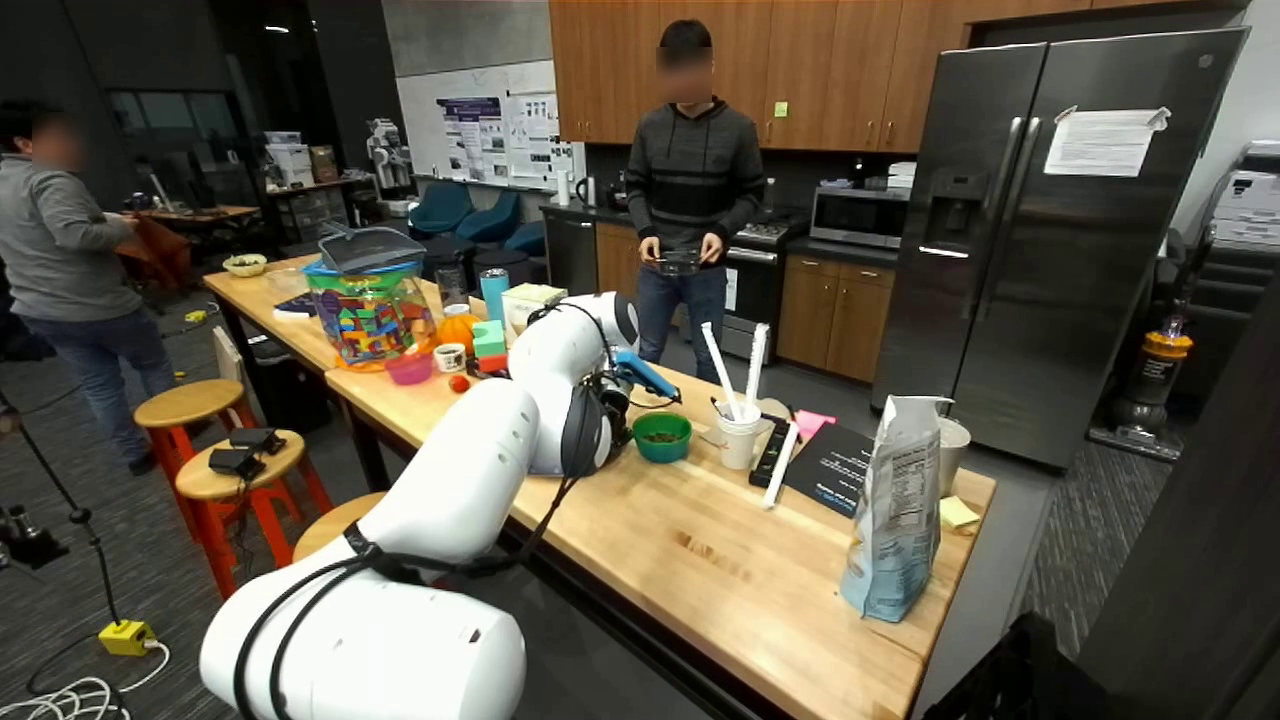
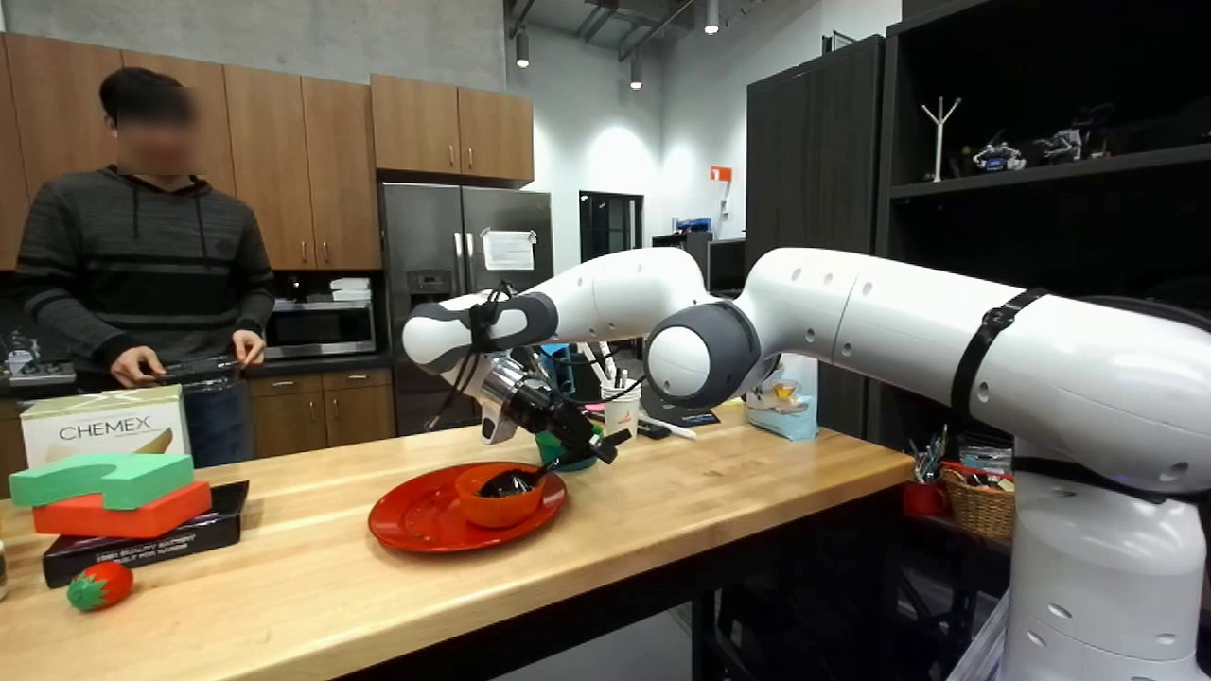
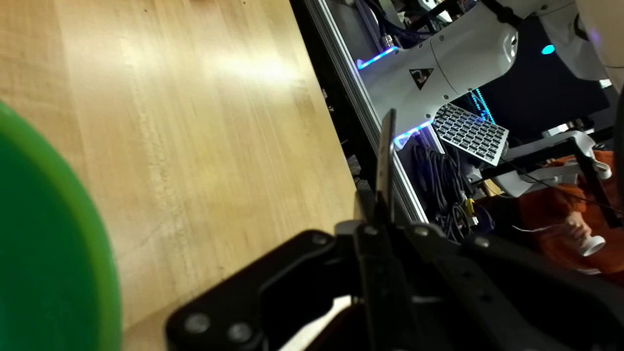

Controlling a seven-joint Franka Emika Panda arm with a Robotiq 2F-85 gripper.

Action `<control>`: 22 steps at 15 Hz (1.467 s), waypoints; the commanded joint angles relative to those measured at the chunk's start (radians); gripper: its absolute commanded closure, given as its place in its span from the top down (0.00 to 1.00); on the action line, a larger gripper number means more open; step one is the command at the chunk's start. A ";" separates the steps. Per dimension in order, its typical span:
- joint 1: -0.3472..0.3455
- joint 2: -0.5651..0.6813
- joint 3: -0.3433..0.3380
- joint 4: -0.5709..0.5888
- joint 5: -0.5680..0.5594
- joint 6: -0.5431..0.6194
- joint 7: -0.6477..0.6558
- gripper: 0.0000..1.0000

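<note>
My gripper [image 2: 604,446] is shut on the thin handle of a dark spoon [image 2: 511,482]. The spoon's head is within the rim of an orange bowl [image 2: 500,513], which sits on a red plate [image 2: 412,515]. Whether the head touches the bowl's bottom cannot be told. In the wrist view a thin, greyish handle [image 3: 385,165] sticks out from between the fingertips [image 3: 375,214]. A green bowl [image 1: 662,450] with brown bits inside stands close beside the gripper. It also shows at the left of the wrist view [image 3: 105,273]. The arm hides the orange bowl in an exterior view.
A white cup [image 1: 738,445] with white sticks, a black book [image 1: 832,470] and a tall bag [image 1: 895,520] stand along the table. A strawberry toy [image 2: 101,584], stacked foam blocks [image 2: 118,501] and a Chemex box [image 2: 104,421] lie beyond the plate. A person [image 1: 690,180] stands behind the table.
</note>
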 commanded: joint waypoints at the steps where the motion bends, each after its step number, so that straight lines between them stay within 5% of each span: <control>1: 0.017 -0.051 -0.031 -0.029 -0.044 0.017 0.002 0.01; 6: 0.020 -0.075 -0.034 -0.047 -0.062 -0.021 0.008 0.01; 8: 0.006 -0.031 -0.010 0.032 -0.063 -0.102 -0.004 0.01; 9: -0.001 -0.079 -0.014 -0.055 -0.029 -0.097 0.004 0.01; 10: -0.011 -0.032 0.007 0.028 -0.037 -0.157 -0.003 0.01; 20: -0.091 -0.028 0.126 0.009 0.062 -0.341 -0.083 0.01; 22: -0.110 -0.068 0.137 -0.072 0.108 -0.317 -0.052 0.01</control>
